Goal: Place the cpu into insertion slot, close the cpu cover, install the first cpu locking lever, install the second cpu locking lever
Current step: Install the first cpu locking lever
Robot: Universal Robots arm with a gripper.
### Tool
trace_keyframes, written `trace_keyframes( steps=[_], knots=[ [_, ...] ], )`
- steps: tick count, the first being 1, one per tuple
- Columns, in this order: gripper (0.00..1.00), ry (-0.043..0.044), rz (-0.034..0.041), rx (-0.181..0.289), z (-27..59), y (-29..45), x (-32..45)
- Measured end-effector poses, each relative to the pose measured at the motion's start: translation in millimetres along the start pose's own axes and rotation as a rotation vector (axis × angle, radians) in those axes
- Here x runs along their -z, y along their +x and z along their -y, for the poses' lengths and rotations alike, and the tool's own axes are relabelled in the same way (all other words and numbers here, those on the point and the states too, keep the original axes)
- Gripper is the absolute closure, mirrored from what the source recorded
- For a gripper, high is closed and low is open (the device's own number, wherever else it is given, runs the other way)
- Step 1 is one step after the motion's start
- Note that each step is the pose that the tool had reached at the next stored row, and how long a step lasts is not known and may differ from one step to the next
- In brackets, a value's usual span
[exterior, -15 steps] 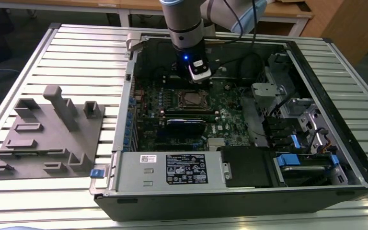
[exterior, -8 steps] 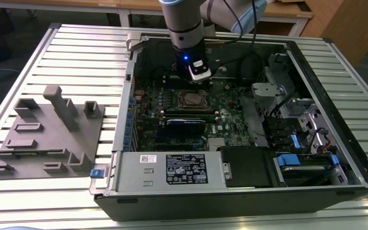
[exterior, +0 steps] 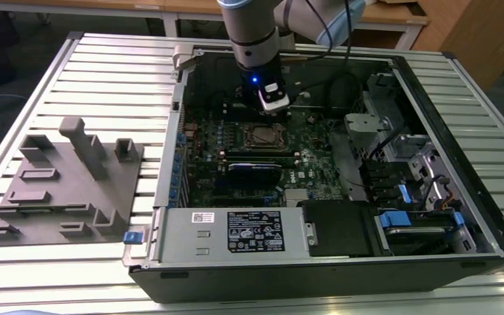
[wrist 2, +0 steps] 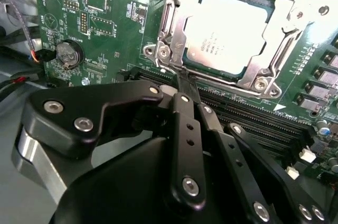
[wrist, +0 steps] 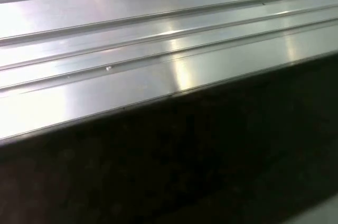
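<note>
Gripper (wrist 2: 182,84) fingers are together, tip at the far-right corner of the cpu cover (wrist 2: 177,26). Cover lies closed over the cpu (wrist 2: 227,36), seated in its socket on the motherboard (wrist 2: 105,28).

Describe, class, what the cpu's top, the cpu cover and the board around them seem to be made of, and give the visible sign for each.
The cpu: dull silver-grey metal top, matte with a soft sheen. The cpu cover: thin bright metal plate, probably steel, with shiny bent edges and screws. The motherboard: green coated circuit board, likely fibreglass laminate, with fine traces and solder points.
</note>
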State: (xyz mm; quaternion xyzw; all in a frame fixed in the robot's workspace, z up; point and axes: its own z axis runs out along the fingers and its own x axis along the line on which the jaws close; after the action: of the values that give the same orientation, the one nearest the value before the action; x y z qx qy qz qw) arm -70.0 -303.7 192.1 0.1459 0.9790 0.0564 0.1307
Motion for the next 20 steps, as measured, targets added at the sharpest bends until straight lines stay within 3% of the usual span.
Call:
trace_keyframes(
  steps=[6,20],
  knots=[
    [0.89,0.0004,-0.0007,0.000,-0.7,-1.3,5.8],
    [0.89,-0.0008,0.0027,0.000,2.2,-1.2,1.4]
  ],
)
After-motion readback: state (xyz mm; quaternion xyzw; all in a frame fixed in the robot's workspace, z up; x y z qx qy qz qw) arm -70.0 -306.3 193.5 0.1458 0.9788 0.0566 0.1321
